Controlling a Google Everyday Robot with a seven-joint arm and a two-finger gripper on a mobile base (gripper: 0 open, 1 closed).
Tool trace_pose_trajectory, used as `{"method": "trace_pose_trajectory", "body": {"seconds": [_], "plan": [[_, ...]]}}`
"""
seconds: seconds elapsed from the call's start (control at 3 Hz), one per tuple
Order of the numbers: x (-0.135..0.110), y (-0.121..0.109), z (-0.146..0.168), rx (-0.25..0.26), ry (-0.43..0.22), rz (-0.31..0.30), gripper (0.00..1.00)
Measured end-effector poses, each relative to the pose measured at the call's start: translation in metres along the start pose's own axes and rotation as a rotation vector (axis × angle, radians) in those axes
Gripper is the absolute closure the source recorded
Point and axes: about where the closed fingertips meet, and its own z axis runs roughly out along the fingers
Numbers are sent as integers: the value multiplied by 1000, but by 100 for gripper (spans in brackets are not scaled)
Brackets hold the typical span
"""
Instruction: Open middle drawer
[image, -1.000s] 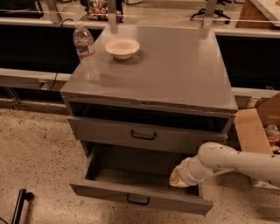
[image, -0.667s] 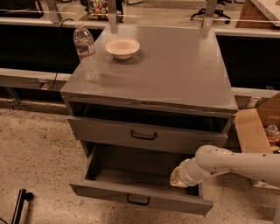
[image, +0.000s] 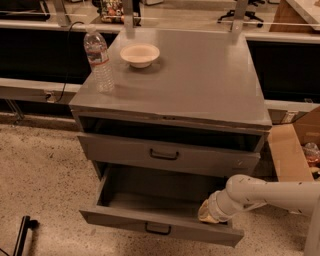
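Observation:
The middle drawer (image: 150, 205) is pulled out of the grey cabinet and shows a wide, plain grey interior. Its front (image: 125, 222) carries a small black loop handle (image: 157, 229). My gripper (image: 207, 212) is at the drawer's right end, just behind the front panel and against its inner side. Its lowest part is hidden by the front panel; the white wrist and arm (image: 265, 192) reach in from the right. The drawer above (image: 165, 155) is partly open, with a black handle at its centre. Whatever lies below the open drawer is hidden.
A clear water bottle (image: 98, 60) and a cream bowl (image: 140, 54) stand on the cabinet top (image: 200, 85). A cardboard box (image: 295, 150) sits on the floor at the right. A black object (image: 22, 235) lies on the speckled floor at the lower left. Dark shelving runs behind.
The arm and gripper have sunk slightly at the drawer's right end. The drawer stands pulled out as before.

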Motion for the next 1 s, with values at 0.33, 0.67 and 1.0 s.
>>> {"method": "trace_pose_trajectory", "body": {"seconds": [0.33, 0.67, 1.0], "plan": [[2, 22, -16, -93, -33, -22, 100], [9, 50, -29, -207, -73, -39, 100], [25, 84, -36, -317, -104, -4, 100]]}}
